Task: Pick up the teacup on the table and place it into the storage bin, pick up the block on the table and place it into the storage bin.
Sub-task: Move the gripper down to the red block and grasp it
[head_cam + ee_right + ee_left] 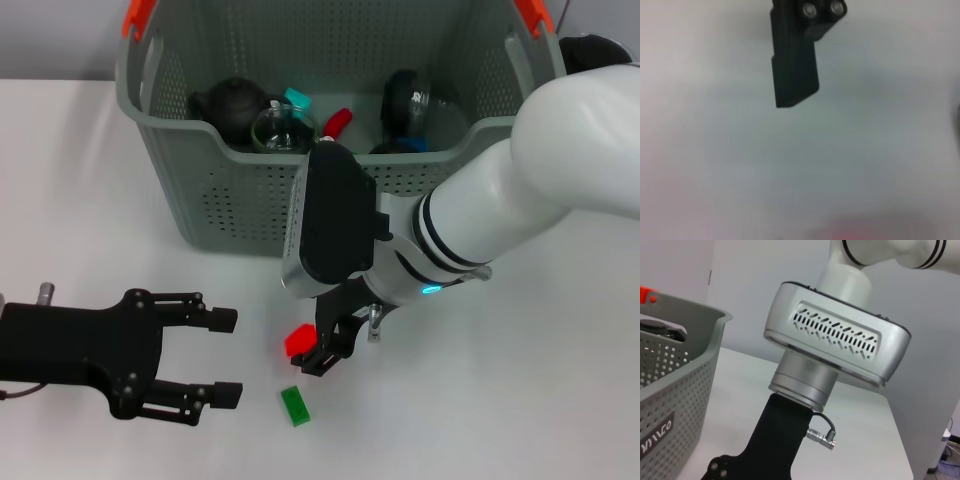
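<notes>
The storage bin point(240, 205) stands at the back of the white table, and its perforated wall with the black label point(675, 405) also shows in the left wrist view. A small red block point(297, 341) lies on the table in front of it. My right gripper point(315, 350) is lowered right beside this block and is open; the right wrist view shows one black finger point(795, 70) over the table and a red blur at the frame's edge. A green block point(295, 405) lies just nearer. No teacup is in view on the table. My left gripper point(235, 357) rests open at the lower left.
Inside the bin are a black teapot point(230, 105), a clear glass vessel point(278, 130), a red item point(337, 122) and a dark round object point(410, 100). The right arm's silver wrist point(835, 355) fills the left wrist view.
</notes>
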Robot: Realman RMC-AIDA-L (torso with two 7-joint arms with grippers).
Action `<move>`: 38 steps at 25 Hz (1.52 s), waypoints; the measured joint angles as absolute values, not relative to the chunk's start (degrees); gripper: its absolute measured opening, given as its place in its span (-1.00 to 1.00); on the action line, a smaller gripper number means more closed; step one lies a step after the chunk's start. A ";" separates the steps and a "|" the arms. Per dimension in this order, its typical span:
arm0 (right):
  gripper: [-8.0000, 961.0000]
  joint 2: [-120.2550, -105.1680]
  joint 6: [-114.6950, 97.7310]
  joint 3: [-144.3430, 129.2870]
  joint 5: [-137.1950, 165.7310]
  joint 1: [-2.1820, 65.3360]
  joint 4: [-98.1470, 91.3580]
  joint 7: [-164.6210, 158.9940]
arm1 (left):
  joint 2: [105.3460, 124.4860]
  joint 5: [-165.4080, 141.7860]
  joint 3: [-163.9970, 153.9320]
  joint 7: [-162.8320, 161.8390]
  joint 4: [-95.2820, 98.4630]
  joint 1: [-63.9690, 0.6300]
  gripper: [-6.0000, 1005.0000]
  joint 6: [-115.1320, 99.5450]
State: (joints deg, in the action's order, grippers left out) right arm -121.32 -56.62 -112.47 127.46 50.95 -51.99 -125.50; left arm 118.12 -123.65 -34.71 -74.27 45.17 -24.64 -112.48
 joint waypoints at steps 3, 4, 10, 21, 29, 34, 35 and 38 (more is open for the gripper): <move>0.86 -121.36 -55.40 -113.46 126.34 51.10 -51.31 -125.15 | 118.12 -123.54 -34.71 -74.24 45.17 -24.73 0.61 -112.42; 0.86 -121.37 -54.94 -113.87 126.14 51.07 -51.28 -125.13 | 118.12 -123.50 -34.72 -74.21 45.17 -24.76 0.61 -112.37; 0.84 -121.46 -52.97 -115.04 125.77 50.75 -50.97 -125.09 | 118.12 -123.39 -34.71 -74.15 45.17 -24.78 0.61 -112.13; 0.79 -121.31 -51.98 -115.58 125.27 50.53 -50.89 -124.93 | 118.12 -123.53 -34.72 -74.02 45.17 -24.79 0.61 -112.13; 0.76 -121.40 -50.67 -115.88 125.15 50.35 -50.37 -124.19 | 118.12 -123.34 -34.72 -74.00 45.17 -24.79 0.61 -112.15; 0.74 -121.47 -49.93 -116.14 125.15 50.35 -49.78 -124.09 | 118.12 -123.31 -34.71 -74.00 45.18 -24.79 0.61 -112.15; 0.74 -121.44 -49.92 -116.15 125.15 50.35 -49.75 -124.09 | 118.12 -123.31 -34.71 -74.00 45.17 -24.79 0.61 -112.15; 0.73 -121.31 -49.92 -116.17 125.15 50.32 -49.75 -124.09 | 118.13 -123.30 -34.72 -74.00 45.18 -24.79 0.61 -112.15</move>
